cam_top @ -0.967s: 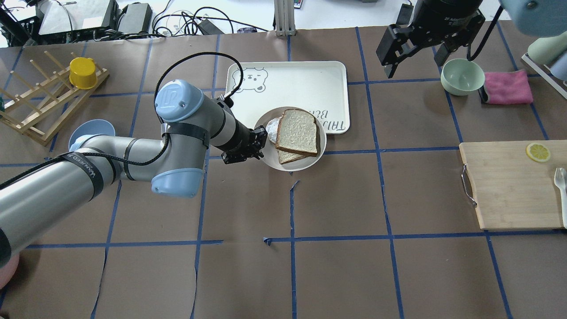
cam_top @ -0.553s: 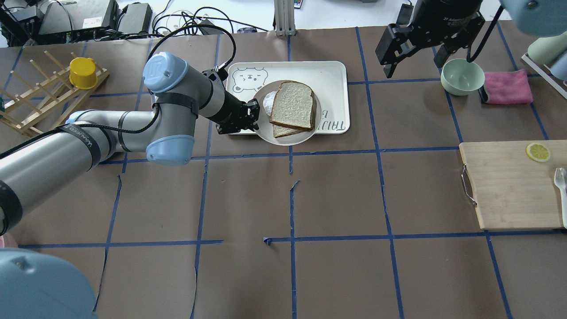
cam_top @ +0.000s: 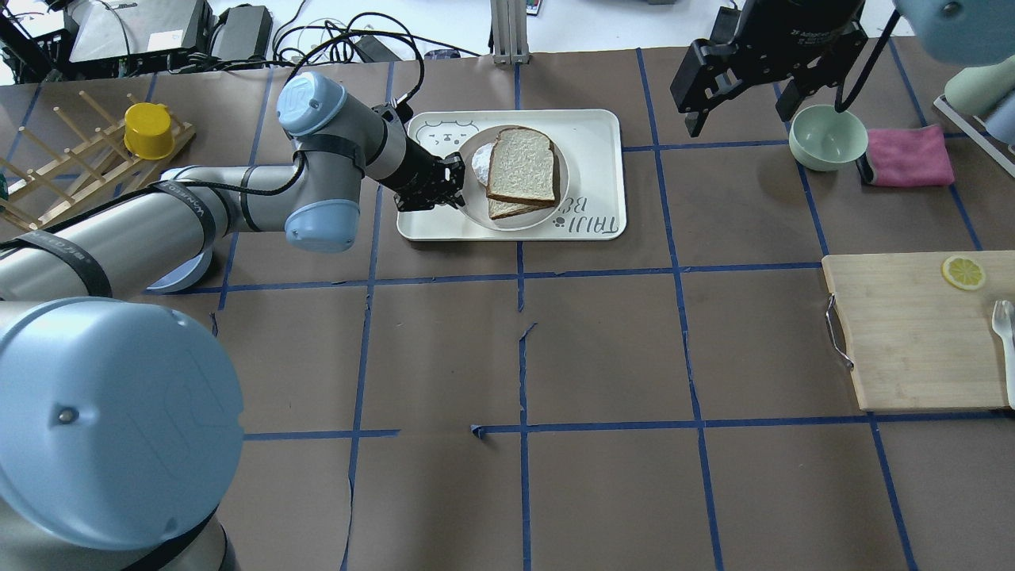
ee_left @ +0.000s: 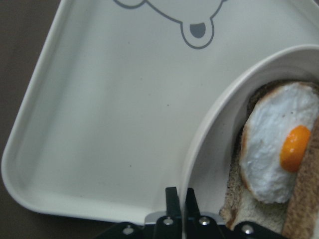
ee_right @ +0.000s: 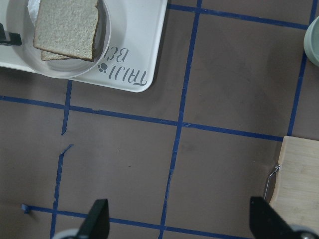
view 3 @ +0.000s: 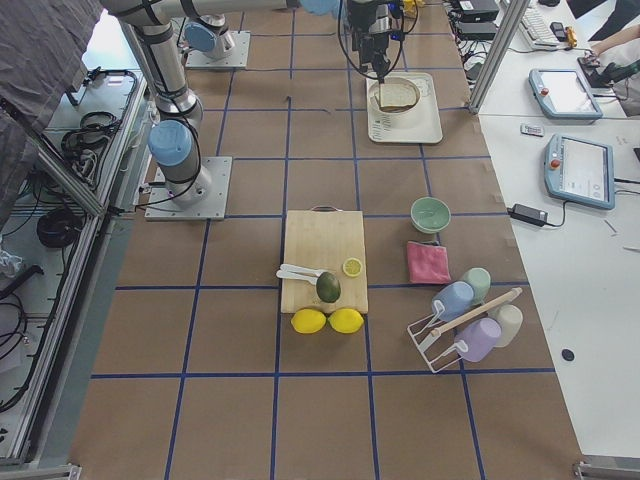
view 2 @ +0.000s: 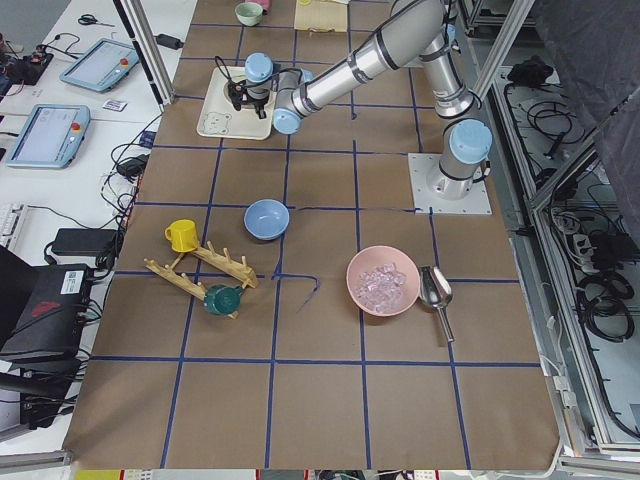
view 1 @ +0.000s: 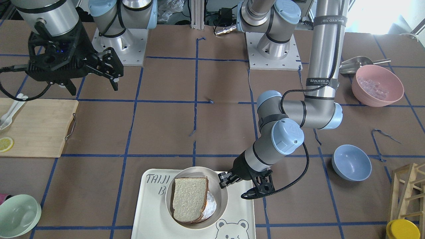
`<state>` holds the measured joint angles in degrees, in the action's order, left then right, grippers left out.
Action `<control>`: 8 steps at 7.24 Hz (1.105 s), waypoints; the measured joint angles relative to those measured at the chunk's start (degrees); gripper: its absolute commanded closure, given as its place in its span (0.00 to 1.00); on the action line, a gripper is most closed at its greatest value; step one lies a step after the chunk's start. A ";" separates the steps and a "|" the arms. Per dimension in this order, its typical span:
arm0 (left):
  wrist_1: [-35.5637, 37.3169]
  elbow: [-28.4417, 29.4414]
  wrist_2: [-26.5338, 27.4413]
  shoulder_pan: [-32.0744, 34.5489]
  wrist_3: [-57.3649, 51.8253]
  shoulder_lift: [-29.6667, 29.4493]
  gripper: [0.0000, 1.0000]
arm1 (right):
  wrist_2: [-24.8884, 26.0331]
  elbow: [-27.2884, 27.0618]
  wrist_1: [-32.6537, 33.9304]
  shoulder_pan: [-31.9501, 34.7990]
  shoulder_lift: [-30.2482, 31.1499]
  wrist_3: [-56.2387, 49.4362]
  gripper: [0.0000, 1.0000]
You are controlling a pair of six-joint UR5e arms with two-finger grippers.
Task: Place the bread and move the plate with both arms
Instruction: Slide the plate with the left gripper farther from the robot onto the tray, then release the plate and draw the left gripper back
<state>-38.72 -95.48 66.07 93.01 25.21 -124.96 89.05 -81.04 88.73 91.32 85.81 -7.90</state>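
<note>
The cream-white plate (cam_top: 507, 224) sits over the bear-printed tray (cam_top: 591, 135). The plain bread (cam_top: 522, 166) lies on top of the egg-topped slice (cam_top: 480, 168) in the plate. My left gripper (cam_top: 456, 178) is shut on the plate's left rim. The left wrist view shows the fingers (ee_left: 173, 199) pinching the rim (ee_left: 214, 114) beside the fried egg (ee_left: 271, 149). Whether the plate rests on the tray or hangs just above it, I cannot tell. My right gripper (cam_top: 741, 111) is open and empty, high over the table's far right. Its wrist view shows the bread (ee_right: 67, 25) and tray (ee_right: 144, 40).
A pale green bowl (cam_top: 827, 136) and a pink cloth (cam_top: 909, 155) lie at the far right. A wooden cutting board (cam_top: 912, 333) with a lemon slice is at the right. A wooden rack with a yellow cup (cam_top: 148, 129) is at the far left. A blue bowl (view 1: 351, 162) is near my left arm.
My left arm has carried the plate with both slices away from the robot, from the table in front of the tray to over the tray. The right gripper has barely moved.
</note>
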 measured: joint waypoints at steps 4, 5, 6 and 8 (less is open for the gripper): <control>0.08 1.09 0.16 0.02 0.83 -1.46 0.00 | 0.15 0.00 -0.05 0.00 0.00 -0.24 0.00; -0.52 1.24 0.41 0.03 1.04 -0.34 0.00 | 0.15 0.00 -0.05 0.00 -0.01 -0.26 0.00; -2.30 1.37 0.69 0.12 1.31 1.50 0.00 | 0.16 0.00 -0.05 0.00 0.00 -0.27 0.00; -10.93 1.97 1.41 0.44 1.49 8.05 0.00 | 0.21 0.00 -0.05 0.00 0.03 -0.31 0.00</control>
<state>-49.65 -93.50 67.48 93.45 26.70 -116.91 89.27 -81.03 88.68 91.32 85.84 -8.21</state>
